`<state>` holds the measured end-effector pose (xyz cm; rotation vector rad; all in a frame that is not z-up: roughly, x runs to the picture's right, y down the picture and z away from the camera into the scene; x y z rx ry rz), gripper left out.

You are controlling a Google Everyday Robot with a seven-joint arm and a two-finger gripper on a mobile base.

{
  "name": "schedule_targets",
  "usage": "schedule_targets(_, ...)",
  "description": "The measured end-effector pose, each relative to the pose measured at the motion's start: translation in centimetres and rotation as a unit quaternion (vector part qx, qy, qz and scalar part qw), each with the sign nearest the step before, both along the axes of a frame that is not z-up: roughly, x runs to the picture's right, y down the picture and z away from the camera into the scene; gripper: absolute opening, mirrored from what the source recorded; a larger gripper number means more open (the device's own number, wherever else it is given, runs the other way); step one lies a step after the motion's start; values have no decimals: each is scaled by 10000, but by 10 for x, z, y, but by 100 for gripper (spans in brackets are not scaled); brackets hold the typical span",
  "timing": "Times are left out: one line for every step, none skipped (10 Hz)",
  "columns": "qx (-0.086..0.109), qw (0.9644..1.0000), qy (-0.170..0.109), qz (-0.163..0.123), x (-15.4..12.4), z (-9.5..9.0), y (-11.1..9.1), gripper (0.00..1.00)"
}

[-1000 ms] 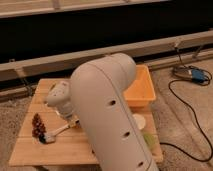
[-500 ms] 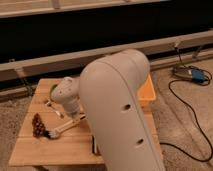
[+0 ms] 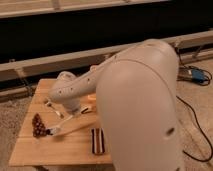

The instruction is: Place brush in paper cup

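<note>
The brush (image 3: 72,126) is held above the wooden table (image 3: 55,152), its white handle running right and its small dark head (image 3: 50,132) at the left. My gripper (image 3: 80,107) is at the end of the bulky white arm (image 3: 140,110), raised over the table at the brush handle. It holds the brush. The paper cup is hidden, most likely behind the arm.
A brown cone-shaped cluster (image 3: 37,125) sits left of the brush head. A small metal fork (image 3: 52,107) lies behind it. A dark striped object (image 3: 97,141) lies near the front edge. A sliver of orange bin (image 3: 92,98) shows behind the arm. Cables and a blue device (image 3: 196,76) lie on the floor at right.
The arm has swung further across the view and now hides most of the orange bin and the right half of the table. The gripper end has risen with the brush.
</note>
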<state>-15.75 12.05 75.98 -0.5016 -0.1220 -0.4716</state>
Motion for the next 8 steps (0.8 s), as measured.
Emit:
schedule_targets(156, 9999, 0, 8, 7, -8, -7, 0)
schedule_targets(232, 9997, 20, 56, 16, -11, -12, 0)
schedule_targets(295, 9994, 55, 187, 28, -14, -21, 0)
schedule_targets(345, 9987, 115, 353, 43, -16, -32, 0)
schedule_targets(394, 9974, 179, 576, 61, -17, -45, 0)
schedule_targets(437, 9958, 261, 764, 79, -15, -57, 0)
schedule_targets(457, 9943, 329, 910, 95, -15, -66, 0)
schedule_targets(478, 9920, 416, 1092, 118, -16, -74, 0)
